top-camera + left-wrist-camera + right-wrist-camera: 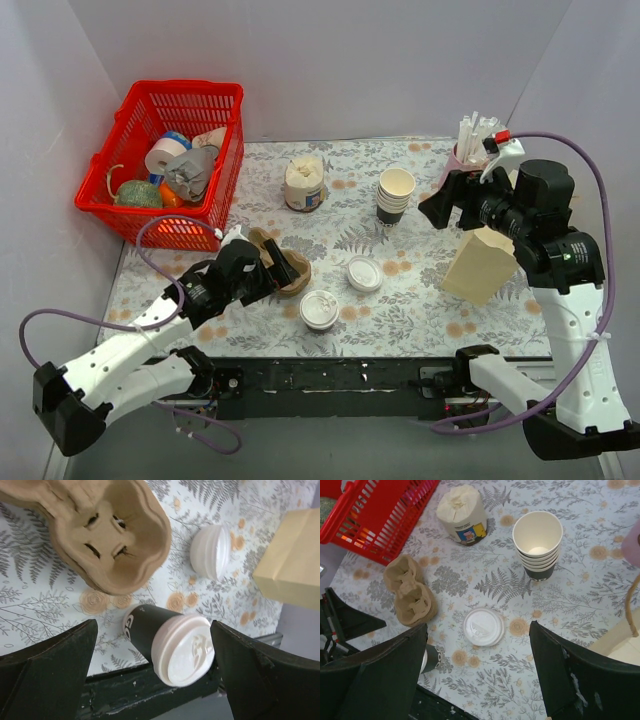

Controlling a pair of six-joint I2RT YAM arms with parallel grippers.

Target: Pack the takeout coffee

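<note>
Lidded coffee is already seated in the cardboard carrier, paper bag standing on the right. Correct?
No. The left wrist view shows the cardboard carrier empty, with the lidded coffee on the table beside it. The paper bag does stand on the right.

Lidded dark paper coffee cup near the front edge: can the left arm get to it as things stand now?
Probably yes. The left end effector is open and close to the lidded dark paper cup, with nothing between them. The brown moulded-pulp cup carrier lies to one side.
</note>
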